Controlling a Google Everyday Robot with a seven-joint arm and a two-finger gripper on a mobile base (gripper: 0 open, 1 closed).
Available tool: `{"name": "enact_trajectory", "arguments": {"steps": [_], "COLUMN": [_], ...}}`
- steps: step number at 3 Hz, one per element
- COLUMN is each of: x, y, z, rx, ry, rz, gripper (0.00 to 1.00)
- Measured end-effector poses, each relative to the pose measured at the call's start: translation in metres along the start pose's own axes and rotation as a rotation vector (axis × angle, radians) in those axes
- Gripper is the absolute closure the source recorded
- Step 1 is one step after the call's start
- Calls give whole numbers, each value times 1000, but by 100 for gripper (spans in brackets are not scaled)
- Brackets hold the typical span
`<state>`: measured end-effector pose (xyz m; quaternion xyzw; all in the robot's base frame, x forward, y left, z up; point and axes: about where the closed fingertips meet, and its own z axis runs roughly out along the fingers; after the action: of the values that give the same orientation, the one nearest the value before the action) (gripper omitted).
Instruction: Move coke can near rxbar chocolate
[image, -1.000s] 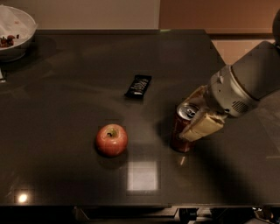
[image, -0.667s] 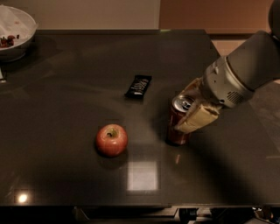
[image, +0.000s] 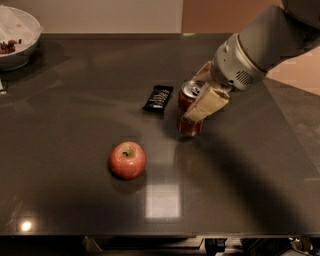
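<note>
One step left — the set-down.
End effector clamps can just beside bar; next, settle it upright on desk.

The arm slants down and leftward from the upper right, its grey wrist ending in the gripper just right of the view's centre, pale fingers clamped on the can.
</note>
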<state>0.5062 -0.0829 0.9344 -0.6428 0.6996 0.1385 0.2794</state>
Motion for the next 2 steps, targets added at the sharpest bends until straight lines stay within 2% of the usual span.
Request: {"name": "enact_trajectory", "arguments": {"steps": [2], "x": [-10], "y": [-57], "z": [33], "rx": [1], "ry": [-24], "rz": [48], "gripper": [100]}}
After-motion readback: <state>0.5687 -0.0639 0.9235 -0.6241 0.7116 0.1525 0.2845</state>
